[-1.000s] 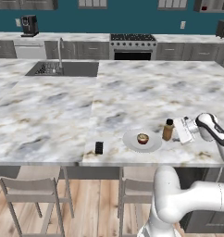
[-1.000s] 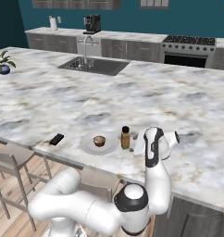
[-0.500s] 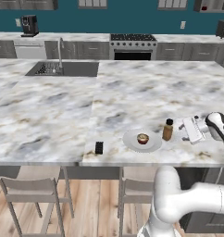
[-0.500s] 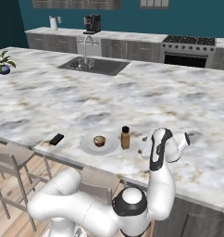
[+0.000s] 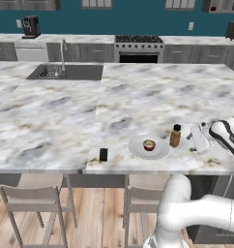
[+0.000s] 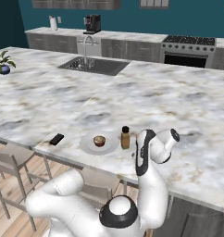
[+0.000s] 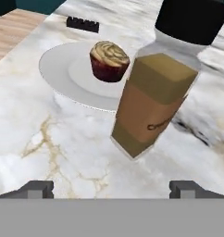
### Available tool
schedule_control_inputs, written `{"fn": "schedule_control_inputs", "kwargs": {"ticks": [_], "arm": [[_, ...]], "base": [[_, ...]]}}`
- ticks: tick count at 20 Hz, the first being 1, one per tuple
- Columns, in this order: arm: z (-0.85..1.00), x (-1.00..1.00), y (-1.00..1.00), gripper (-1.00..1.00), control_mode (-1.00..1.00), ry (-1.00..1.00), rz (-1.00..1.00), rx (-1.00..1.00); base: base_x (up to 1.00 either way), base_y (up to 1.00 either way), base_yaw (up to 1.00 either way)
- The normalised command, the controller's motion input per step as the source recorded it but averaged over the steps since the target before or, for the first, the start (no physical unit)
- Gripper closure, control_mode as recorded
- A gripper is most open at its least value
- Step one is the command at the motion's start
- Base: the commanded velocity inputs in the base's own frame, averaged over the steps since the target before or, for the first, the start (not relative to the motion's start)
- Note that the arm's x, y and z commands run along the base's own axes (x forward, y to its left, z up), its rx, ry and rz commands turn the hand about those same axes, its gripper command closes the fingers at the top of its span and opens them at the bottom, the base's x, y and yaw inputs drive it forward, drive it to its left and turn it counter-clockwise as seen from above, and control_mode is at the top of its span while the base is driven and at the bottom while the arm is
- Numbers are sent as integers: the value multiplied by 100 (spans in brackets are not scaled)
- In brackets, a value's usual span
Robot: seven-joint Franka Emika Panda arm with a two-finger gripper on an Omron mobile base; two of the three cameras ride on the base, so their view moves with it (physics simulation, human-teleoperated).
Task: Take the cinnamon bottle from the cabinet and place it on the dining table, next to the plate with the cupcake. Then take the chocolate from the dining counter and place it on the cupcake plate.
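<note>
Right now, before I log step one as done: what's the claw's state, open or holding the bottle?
Claw: open, holding nothing; the cinnamon bottle stands free on the dining table, apart from the fingertips.

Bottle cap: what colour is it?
Black. The bottle cap shows best in the hand view.

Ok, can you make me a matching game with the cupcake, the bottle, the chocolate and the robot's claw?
Things:
1. cupcake
2. cinnamon bottle
3. chocolate
4. claw

Descriptions:
A. open, holding nothing
B. flat on the marble, left of the plate
C. on the white plate
D. standing upright beside the plate, black cap

Pairs: 1-C, 2-D, 3-B, 4-A
</note>
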Motion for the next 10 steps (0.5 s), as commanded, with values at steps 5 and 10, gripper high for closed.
{"fn": "schedule_control_inputs", "kwargs": {"ticks": [5,10], "arm": [[24,-27,41,-100,-100,0,-15,-6],[34,-26,20,-100,-100,1,-27,-2]], "base": [[0,0,0],[0,0,0]]}}
